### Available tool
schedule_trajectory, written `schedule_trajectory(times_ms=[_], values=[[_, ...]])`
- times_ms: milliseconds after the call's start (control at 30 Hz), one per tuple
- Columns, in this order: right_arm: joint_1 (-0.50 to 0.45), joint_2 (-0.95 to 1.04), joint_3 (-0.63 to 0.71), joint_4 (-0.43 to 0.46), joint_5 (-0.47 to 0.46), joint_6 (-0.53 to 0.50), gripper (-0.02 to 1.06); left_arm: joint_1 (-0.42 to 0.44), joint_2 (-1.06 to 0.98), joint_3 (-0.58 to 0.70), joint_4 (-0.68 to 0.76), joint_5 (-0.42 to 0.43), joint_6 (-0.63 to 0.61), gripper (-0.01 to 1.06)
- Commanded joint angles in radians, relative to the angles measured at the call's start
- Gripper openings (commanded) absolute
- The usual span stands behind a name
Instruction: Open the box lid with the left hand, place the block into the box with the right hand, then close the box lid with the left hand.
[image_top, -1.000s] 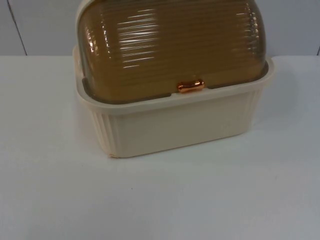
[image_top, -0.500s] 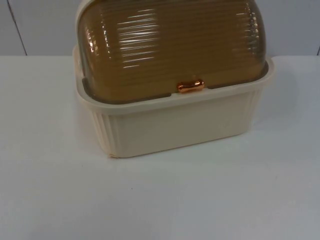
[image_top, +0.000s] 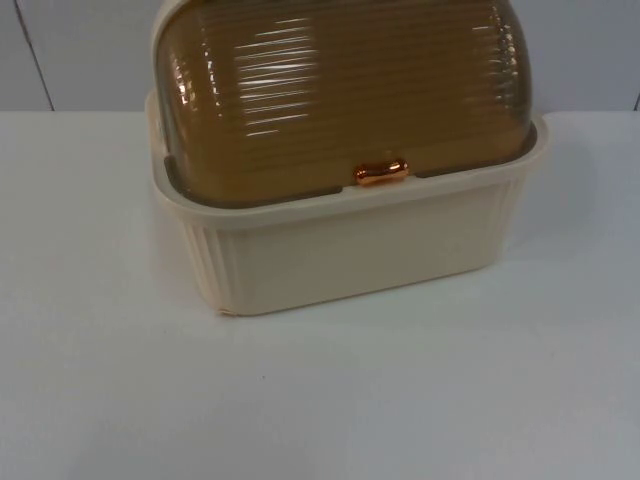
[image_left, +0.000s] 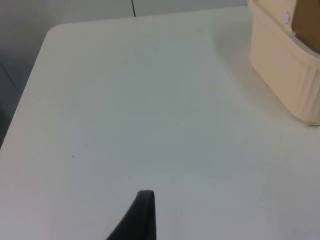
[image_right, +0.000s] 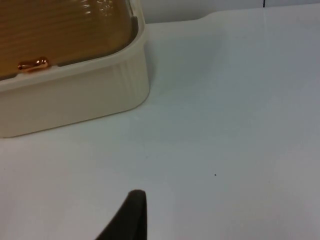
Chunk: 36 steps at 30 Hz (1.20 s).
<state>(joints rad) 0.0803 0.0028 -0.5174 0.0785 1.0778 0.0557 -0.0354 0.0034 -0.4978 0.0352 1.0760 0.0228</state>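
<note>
The box (image_top: 350, 240) sits on the white worktop (image_top: 320, 400) toward 12 o'clock, against the grey wall (image_top: 80, 50). Its amber ribbed lid (image_top: 340, 90) is down, with the copper handle (image_top: 381, 172) at the front rim. The left hand (image_left: 142, 215) hangs over bare worktop beside the box; the right hand (image_right: 131, 215) hangs just before the box's front corner. Whether either hand is clenched or released cannot be told.
</note>
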Motion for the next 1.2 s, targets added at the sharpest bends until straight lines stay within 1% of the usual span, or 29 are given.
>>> schedule_trajectory(times_ms=[0, 1167], values=[[0.002, -0.003, 0.003, 0.002, -0.006, 0.004, 1.05, -0.005, -0.003, 0.004, -0.012, 0.000, 0.002, 1.05], [0.002, -0.003, 0.003, -0.024, -0.006, 0.005, 1.05, -0.005, -0.003, 0.004, -0.029, 0.000, -0.005, 1.05]])
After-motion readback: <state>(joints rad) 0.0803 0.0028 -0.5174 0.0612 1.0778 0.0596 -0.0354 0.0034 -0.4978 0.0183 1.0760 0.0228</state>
